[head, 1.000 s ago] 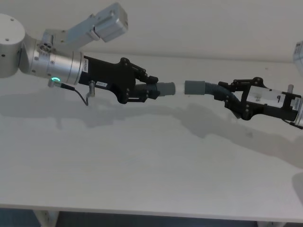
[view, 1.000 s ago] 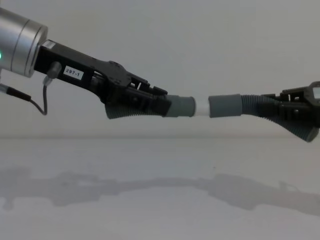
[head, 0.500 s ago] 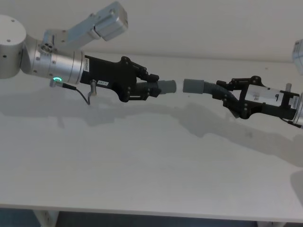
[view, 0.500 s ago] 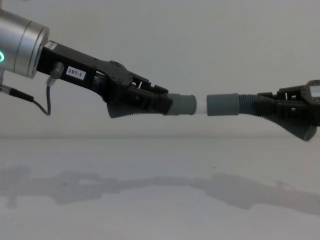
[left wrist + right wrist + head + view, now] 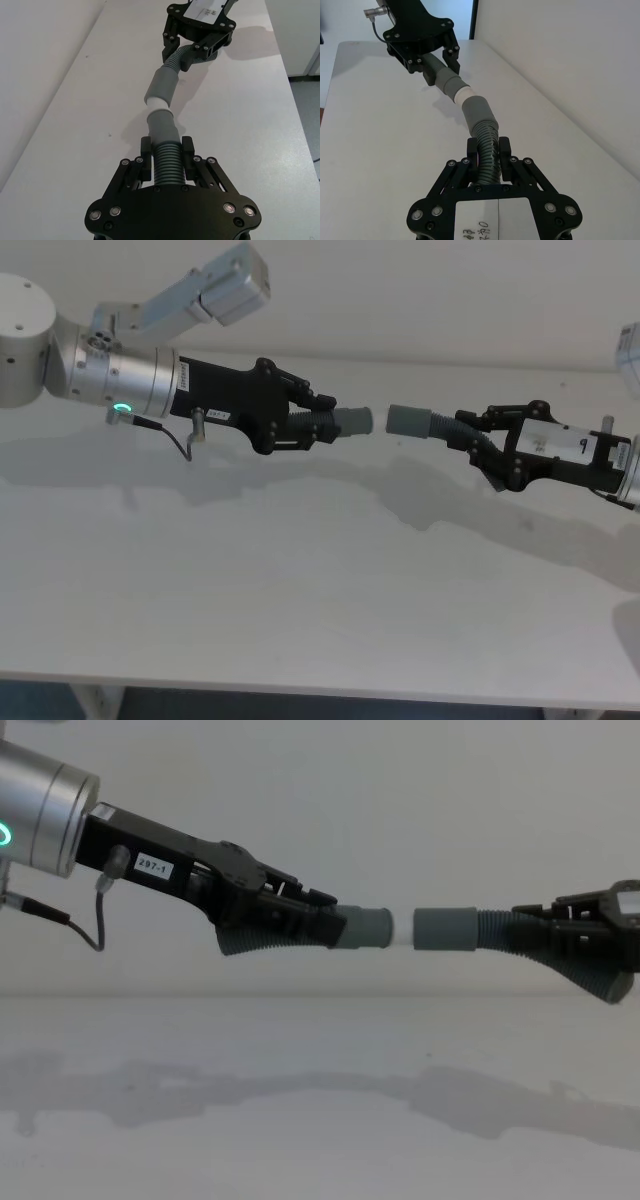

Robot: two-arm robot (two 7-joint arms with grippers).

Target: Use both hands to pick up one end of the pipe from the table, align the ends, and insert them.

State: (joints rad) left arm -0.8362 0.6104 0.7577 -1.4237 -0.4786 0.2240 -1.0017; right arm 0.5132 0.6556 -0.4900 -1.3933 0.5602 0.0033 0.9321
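Above the table (image 5: 300, 580), both collars (image 5: 368, 929) face, narrowly apart.

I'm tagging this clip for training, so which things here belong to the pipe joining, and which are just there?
In the job:
- left tool, shut on the white-tipped hose piece
- right tool, shut on the plain-collared hose piece

Just there:
- table, under both

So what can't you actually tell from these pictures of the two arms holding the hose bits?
- Whether the white tip has entered the plain collar: chest view suggests contact, head view shows a gap.
- How long the hose piece in the left gripper is: the gripper body hides its rear.
- Right gripper in chest view: cut off by the edge.
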